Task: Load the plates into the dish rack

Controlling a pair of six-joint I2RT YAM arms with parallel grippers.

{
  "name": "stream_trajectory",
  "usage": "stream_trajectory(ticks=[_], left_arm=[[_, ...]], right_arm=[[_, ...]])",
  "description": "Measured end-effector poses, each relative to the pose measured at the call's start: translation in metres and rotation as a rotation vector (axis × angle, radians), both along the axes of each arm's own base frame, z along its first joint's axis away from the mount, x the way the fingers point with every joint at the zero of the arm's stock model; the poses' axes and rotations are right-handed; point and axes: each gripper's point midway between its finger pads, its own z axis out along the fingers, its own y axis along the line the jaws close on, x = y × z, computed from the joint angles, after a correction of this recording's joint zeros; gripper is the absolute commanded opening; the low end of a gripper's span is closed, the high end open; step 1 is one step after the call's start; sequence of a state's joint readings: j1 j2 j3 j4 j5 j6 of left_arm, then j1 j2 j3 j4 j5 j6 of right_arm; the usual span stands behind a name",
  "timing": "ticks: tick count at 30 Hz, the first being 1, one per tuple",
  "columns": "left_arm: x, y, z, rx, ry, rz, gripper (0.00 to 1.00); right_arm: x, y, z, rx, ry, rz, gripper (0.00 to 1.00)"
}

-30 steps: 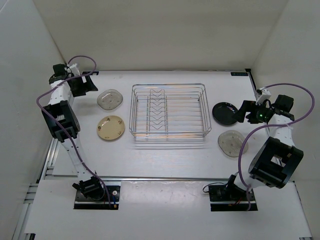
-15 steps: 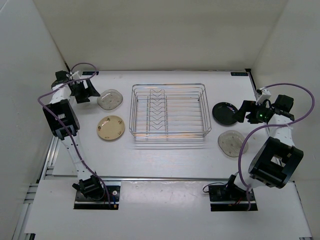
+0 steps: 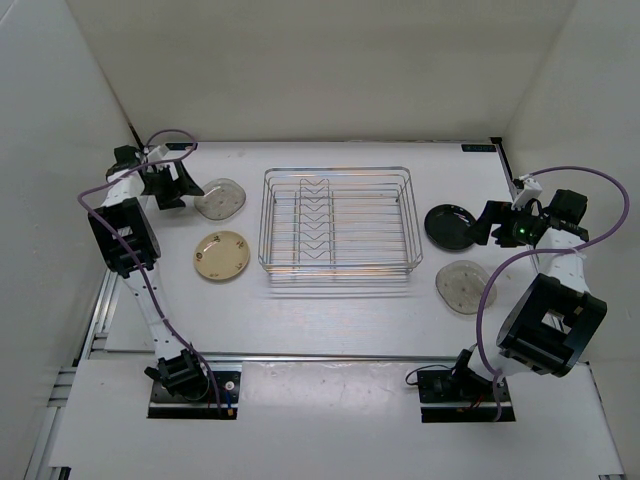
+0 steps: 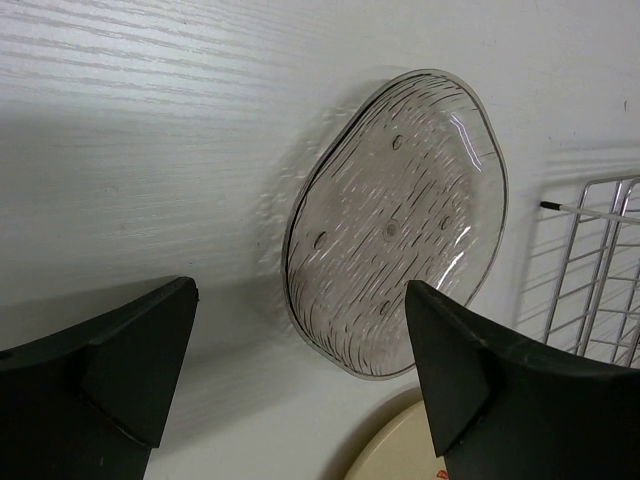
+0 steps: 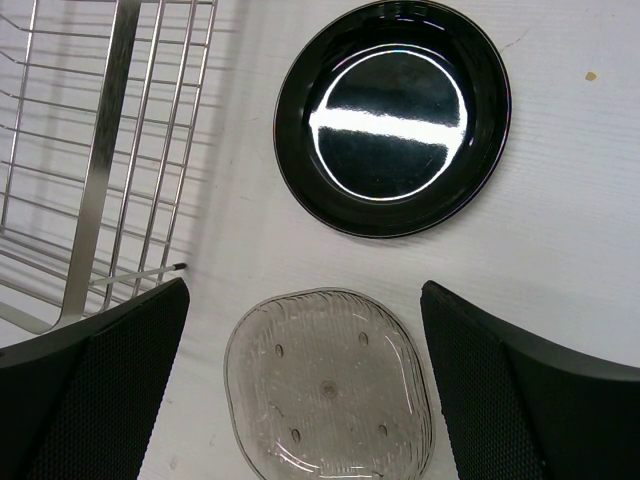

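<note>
The silver wire dish rack point(image 3: 340, 222) stands mid-table with nothing in it. Left of it lie a pale grey plate point(image 3: 220, 198) and a tan plate point(image 3: 221, 255). Right of it lie a glossy black plate point(image 3: 450, 226) and a second pale grey plate point(image 3: 464, 287). My left gripper point(image 3: 180, 180) is open and empty, just left of the grey plate point(image 4: 400, 220), above the table. My right gripper point(image 3: 487, 222) is open and empty, above the black plate point(image 5: 392, 117) and grey plate point(image 5: 330, 385).
White walls close in the table on the left, back and right. The rack's wires show in the left wrist view point(image 4: 600, 270) and the right wrist view point(image 5: 100, 150). The tan plate's rim point(image 4: 400, 455) shows at the left wrist view's bottom.
My left gripper has moved right and slightly nearer, closing in on the left grey plate. The right arm and all plates have not moved.
</note>
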State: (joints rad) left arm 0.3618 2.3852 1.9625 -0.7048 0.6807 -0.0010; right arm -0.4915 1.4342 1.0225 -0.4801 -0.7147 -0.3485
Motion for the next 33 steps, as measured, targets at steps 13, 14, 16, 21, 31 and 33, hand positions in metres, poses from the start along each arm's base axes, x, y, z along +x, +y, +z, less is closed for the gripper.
stream_trajectory(ticks=[13, 14, 16, 21, 31, 33], left_arm=[[0.0, -0.007, -0.005, -0.041, 0.005, -0.026, 0.74], [-0.001, -0.008, -0.005, -0.044, 0.009, -0.027, 0.72], [-0.002, -0.008, -0.006, -0.048, 0.015, -0.029, 0.67], [-0.004, -0.009, -0.007, -0.051, 0.025, -0.035, 0.59], [-0.006, -0.009, -0.012, -0.053, 0.036, -0.04, 0.47], [-0.006, -0.011, -0.012, -0.051, 0.037, -0.043, 0.47]], right_arm=[[0.0, 0.0, 0.0, 0.0, 0.0, 0.0, 1.0], [0.0, 0.0, 0.0, 0.0, 0.0, 0.0, 1.0], [0.0, 0.0, 0.0, 0.0, 0.0, 0.0, 1.0], [0.0, 0.0, 0.0, 0.0, 0.0, 0.0, 1.0], [0.0, 0.0, 0.0, 0.0, 0.0, 0.0, 1.0], [0.0, 0.0, 0.0, 0.0, 0.0, 0.0, 1.0]])
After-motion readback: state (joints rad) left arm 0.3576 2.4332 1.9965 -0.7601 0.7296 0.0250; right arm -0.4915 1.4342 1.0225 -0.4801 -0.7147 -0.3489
